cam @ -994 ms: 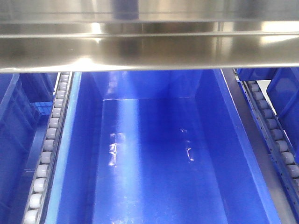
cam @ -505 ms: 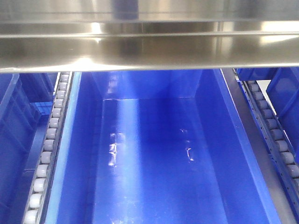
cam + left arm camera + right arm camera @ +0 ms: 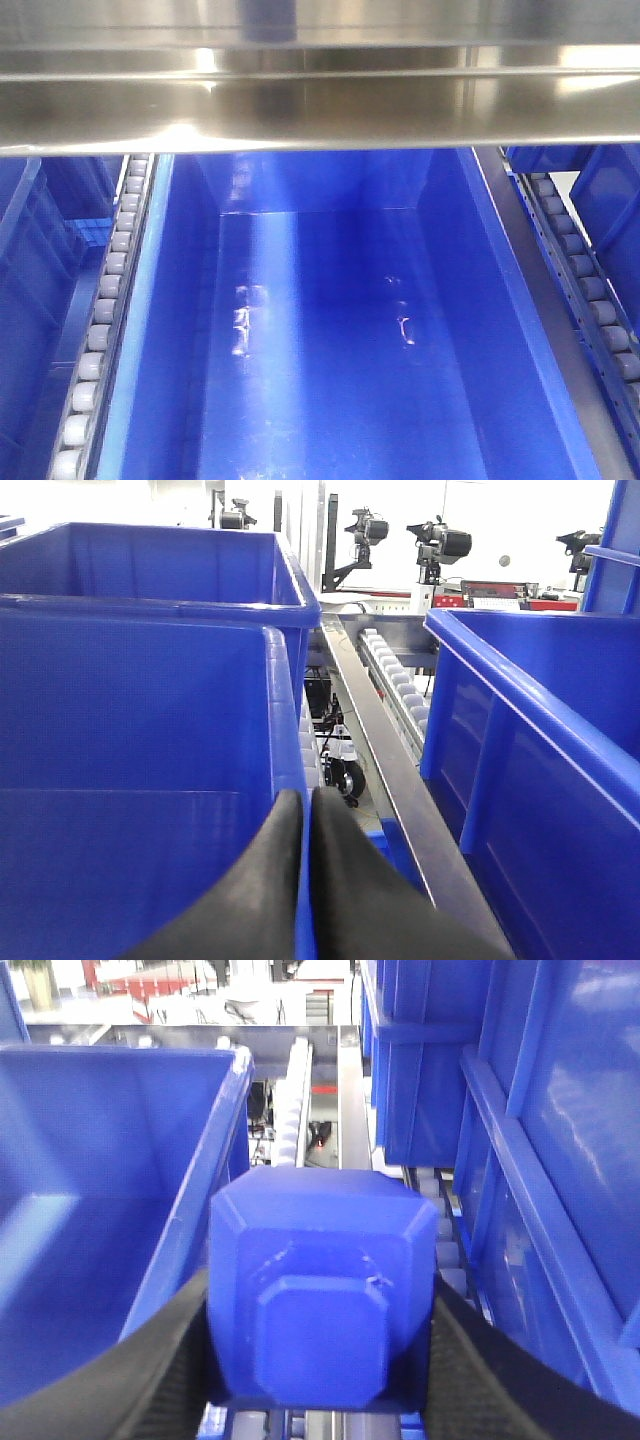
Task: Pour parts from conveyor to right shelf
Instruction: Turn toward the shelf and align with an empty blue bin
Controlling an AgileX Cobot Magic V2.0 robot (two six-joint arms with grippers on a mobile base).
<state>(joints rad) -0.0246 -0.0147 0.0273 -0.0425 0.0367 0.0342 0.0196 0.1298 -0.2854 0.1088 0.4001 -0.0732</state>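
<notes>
My right gripper (image 3: 320,1298) is shut on a bright-blue block-shaped part (image 3: 320,1260), its knobbed face toward the camera, held above a roller lane. The right shelf shows as a shiny steel crossbeam (image 3: 320,100) with white rollers (image 3: 100,330) beside a large blue bin (image 3: 320,330). That bin's inside looks bare. My left gripper (image 3: 305,798) is shut on the thin right wall of a blue bin (image 3: 140,740), a blue strip showing between the black fingers (image 3: 270,880). The conveyor is out of view.
More blue bins stand close on both sides: one right of the left gripper (image 3: 540,730), one left of the held part (image 3: 100,1180), stacked ones on its right (image 3: 540,1160). A steel rail (image 3: 385,770) with rollers (image 3: 395,675) runs between bins.
</notes>
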